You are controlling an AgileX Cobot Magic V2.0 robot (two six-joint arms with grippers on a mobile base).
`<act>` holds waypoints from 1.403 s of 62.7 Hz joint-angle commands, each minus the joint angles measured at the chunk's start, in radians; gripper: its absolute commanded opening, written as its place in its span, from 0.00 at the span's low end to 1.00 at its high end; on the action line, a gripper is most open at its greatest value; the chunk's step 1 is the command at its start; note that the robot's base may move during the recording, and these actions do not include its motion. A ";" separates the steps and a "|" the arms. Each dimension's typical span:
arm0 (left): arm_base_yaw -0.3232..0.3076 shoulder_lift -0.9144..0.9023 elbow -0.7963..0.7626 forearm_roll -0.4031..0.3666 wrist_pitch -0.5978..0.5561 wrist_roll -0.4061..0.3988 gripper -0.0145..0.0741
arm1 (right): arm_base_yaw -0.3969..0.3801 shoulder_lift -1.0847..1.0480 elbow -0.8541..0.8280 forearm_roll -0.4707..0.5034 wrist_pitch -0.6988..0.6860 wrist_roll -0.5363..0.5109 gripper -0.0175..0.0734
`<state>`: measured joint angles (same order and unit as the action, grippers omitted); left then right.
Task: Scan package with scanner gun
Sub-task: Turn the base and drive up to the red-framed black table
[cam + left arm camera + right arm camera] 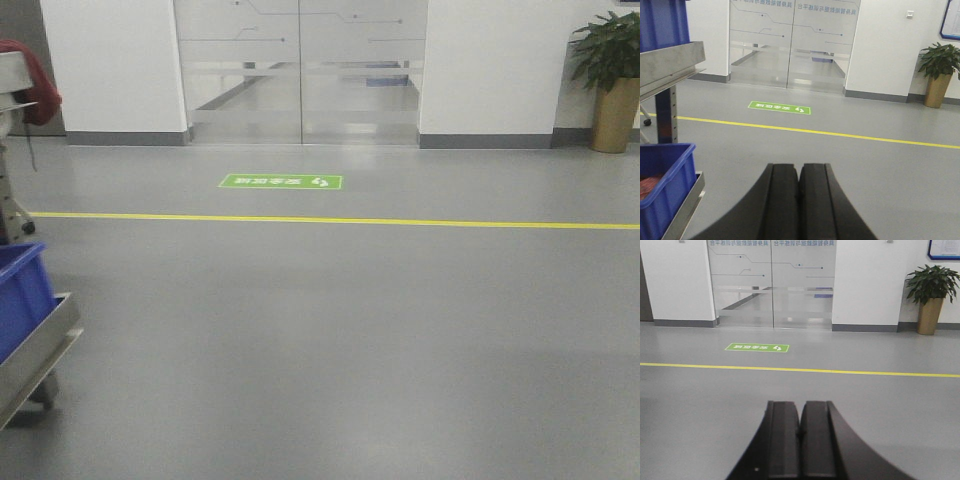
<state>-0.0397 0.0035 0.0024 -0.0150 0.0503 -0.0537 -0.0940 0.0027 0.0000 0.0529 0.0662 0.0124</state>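
Grippers: two. Left gripper, two black fingers pressed flat together, no gap, nothing between them. Right gripper the same: jaws closed on each other, empty. Both point out over bare grey floor.

Blue bins: two in the left wrist view, an upper blue bin on the metal rack and a lower blue bin on the shelf beneath. The lower one holds reddish contents, too little showing to identify.

One yellow floor line. One green floor sign just beyond it. One pair of glass doors. One potted plant at far right. One red bundle behind the rack, left edge.

Scanner gun and package: cannot tell where they are or how they look from these views.
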 commanded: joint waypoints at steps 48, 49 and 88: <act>-0.001 -0.003 -0.002 0.002 -0.016 -0.004 0.04 | -0.002 -0.003 0.000 0.002 -0.015 0.001 0.01; -0.001 -0.003 -0.002 0.002 -0.016 -0.004 0.04 | -0.002 -0.003 0.000 0.002 -0.015 0.001 0.01; -0.001 -0.003 -0.002 0.002 -0.016 -0.004 0.04 | -0.002 -0.003 0.000 0.002 -0.015 0.001 0.01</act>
<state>-0.0397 0.0035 0.0024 -0.0150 0.0503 -0.0537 -0.0940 0.0027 0.0000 0.0529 0.0662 0.0124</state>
